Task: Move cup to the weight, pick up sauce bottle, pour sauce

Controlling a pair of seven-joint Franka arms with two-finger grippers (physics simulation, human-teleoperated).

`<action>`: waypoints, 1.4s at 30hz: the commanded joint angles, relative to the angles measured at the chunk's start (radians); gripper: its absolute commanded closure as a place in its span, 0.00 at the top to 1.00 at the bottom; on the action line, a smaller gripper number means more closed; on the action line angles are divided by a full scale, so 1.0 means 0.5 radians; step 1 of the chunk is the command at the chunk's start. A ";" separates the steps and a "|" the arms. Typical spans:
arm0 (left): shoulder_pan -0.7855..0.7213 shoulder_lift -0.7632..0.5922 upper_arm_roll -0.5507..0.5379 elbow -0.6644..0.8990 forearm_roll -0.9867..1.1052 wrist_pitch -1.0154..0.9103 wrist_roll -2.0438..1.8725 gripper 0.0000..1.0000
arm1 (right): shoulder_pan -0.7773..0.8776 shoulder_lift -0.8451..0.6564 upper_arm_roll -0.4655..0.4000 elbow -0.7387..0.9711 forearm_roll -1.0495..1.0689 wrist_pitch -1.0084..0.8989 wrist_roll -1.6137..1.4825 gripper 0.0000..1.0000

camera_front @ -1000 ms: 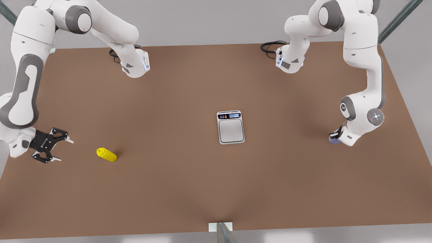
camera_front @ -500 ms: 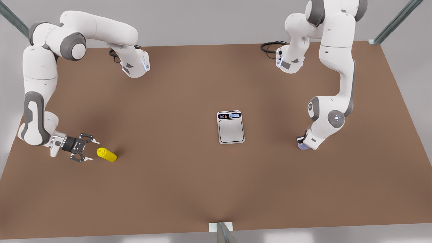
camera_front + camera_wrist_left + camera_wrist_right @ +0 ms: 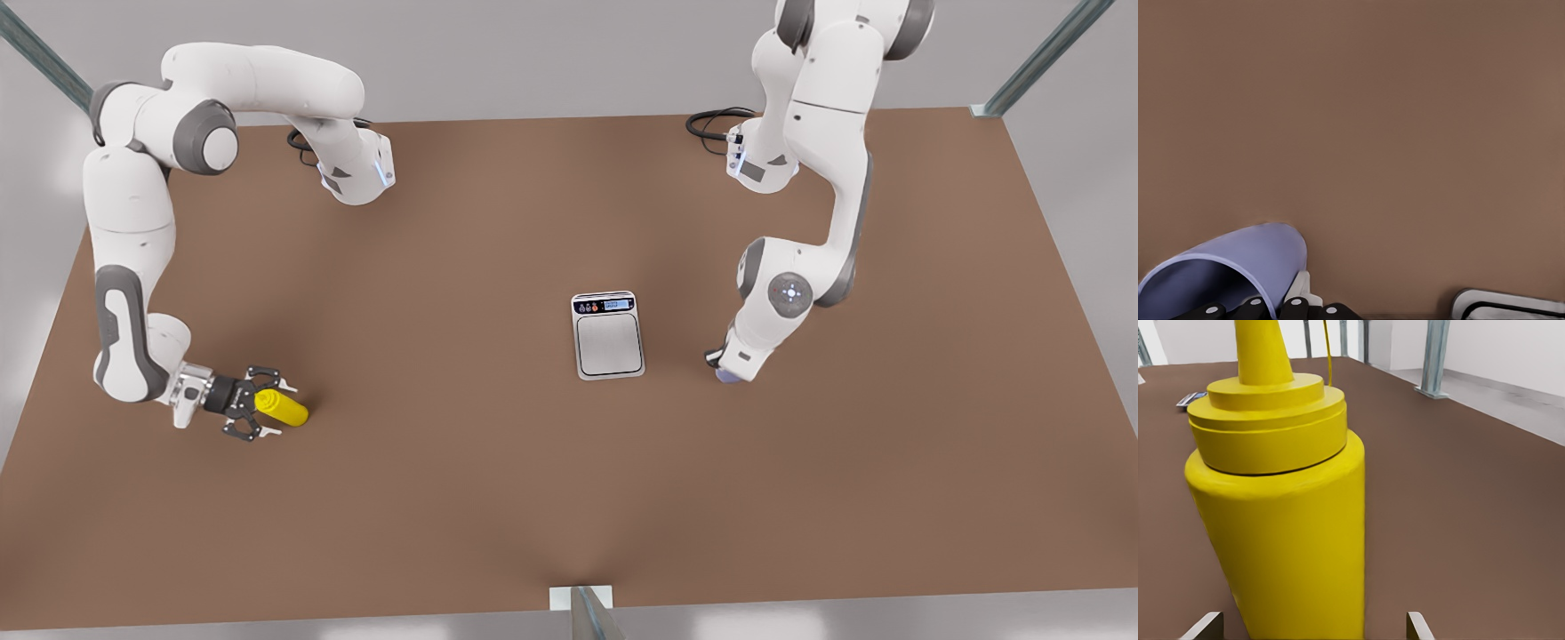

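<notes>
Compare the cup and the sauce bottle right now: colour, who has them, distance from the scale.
The cup is pale lavender, the sauce bottle bright yellow. The left gripper holds the cup just off the scale; the right gripper only straddles the bottle, fingers open, far toward the front view's left. The cup is open-mouthed, the bottle nozzle-capped. Both are small.

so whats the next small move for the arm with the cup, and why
Probably keep carrying the cup toward the scale and stop over its plate: the left gripper holds the cup just off the scale's front-view right edge. The right gripper straddles the bottle.

Weight (image 3: 608,335) mid-table (image 3: 498,498), sauce bottle (image 3: 283,408) far left, cup (image 3: 728,377) just right.
</notes>
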 commanded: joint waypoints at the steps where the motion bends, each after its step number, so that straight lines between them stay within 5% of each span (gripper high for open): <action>1: -0.013 0.000 -0.001 0.000 -0.147 0.001 -0.003 0.21 | 0.000 0.003 0.001 0.000 0.004 0.000 0.000 1.00; 8: -0.194 0.003 0.002 0.012 -0.141 0.029 -0.233 0.21 | 0.018 0.025 0.022 0.018 0.043 0.000 -0.003 1.00; 10: -0.231 0.003 0.002 0.012 -0.138 0.032 -0.276 0.21 | 0.018 0.025 0.022 0.018 0.043 0.000 -0.003 0.74; 15: -0.302 0.006 0.005 0.025 -0.132 0.029 -0.356 0.21 | 0.015 0.025 0.022 0.015 0.043 -0.003 -0.003 0.60; 30: -0.526 0.040 0.008 0.132 -0.055 0.022 -0.761 0.21 | 0.015 0.000 0.019 0.064 0.043 -0.031 0.095 0.54; 42: -0.725 0.377 0.002 0.632 0.236 -0.128 -1.433 0.21 | 0.325 -0.129 -0.012 0.353 -0.055 0.015 0.828 0.55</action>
